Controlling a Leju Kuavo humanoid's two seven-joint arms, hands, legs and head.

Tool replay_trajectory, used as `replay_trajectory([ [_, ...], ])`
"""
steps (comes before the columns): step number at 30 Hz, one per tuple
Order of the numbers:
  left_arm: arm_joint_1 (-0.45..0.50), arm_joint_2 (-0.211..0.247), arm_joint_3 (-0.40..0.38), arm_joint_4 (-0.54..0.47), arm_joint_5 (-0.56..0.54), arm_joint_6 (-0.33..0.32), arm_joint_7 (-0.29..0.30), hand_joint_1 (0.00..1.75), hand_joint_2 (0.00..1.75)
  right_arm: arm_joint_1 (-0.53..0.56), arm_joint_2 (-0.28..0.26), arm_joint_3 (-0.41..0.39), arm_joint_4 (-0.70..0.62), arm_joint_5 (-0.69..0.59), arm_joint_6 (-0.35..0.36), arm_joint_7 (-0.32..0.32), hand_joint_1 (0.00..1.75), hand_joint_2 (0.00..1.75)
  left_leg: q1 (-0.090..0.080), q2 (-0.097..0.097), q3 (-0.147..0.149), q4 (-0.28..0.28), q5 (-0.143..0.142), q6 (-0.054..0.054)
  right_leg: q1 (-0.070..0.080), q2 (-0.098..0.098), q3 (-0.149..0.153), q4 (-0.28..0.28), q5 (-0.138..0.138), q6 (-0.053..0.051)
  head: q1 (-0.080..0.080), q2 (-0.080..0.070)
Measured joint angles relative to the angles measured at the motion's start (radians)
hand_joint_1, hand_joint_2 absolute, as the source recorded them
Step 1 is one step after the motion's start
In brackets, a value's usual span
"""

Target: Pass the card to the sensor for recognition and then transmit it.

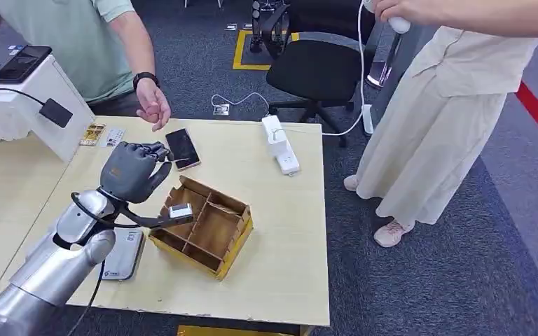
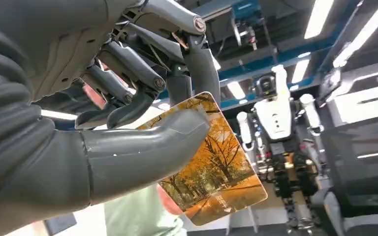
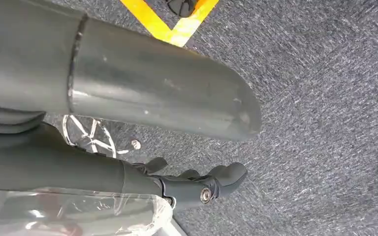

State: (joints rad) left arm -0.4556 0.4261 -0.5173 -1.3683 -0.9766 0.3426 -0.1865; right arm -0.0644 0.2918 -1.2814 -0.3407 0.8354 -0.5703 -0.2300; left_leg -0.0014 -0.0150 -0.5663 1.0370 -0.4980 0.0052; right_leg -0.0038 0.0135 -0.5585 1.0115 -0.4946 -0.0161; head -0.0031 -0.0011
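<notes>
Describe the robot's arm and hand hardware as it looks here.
The left arm is silver metal with rounded joint housings and a black cable looping at the wrist. The left hand is matte grey with darker fingers, metal pivot pins, a ribbed cover. The right hand has a thick grey thumb and black fingers.

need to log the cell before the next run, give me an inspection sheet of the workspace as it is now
surface: pale wooden table, a second pale table alongside on the left.
job's things: orange card with an autumn-tree picture, pinched by the left hand; white sensor stand at the table's far left.
clutter: brown compartmented cardboard box; dark phone; white power strip; two small cards; flat grey device.
hands: left hand raised over the table near a person's open hand; right hand hangs over grey carpet, holding nothing.
cables: white cable on the floor.
surroundings: black office chair; a second person in beige.
</notes>
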Motion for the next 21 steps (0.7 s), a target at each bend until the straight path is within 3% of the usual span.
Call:
replay_trajectory([
  [12, 0.000, -0.024, 0.021, 0.047, -0.004, 0.008, 0.003, 1.75, 1.75, 0.000, 0.000, 0.000, 0.000, 0.000, 0.000, 0.000, 0.00, 0.00, 0.000, 0.000, 0.000, 0.000, 0.000, 0.000, 0.000, 0.000, 0.000, 0.000, 0.000, 0.000, 0.000, 0.000],
  [21, 0.000, -0.043, 0.080, 0.071, -0.054, 0.103, 0.076, 1.75, 1.75, 0.001, 0.000, -0.004, 0.000, -0.013, -0.002, 0.010, 0.00, 0.00, 0.000, 0.000, 0.000, 0.000, 0.000, 0.000, 0.000, 0.000, 0.000, 0.000, 0.000, 0.000, 0.000, 0.000],
])
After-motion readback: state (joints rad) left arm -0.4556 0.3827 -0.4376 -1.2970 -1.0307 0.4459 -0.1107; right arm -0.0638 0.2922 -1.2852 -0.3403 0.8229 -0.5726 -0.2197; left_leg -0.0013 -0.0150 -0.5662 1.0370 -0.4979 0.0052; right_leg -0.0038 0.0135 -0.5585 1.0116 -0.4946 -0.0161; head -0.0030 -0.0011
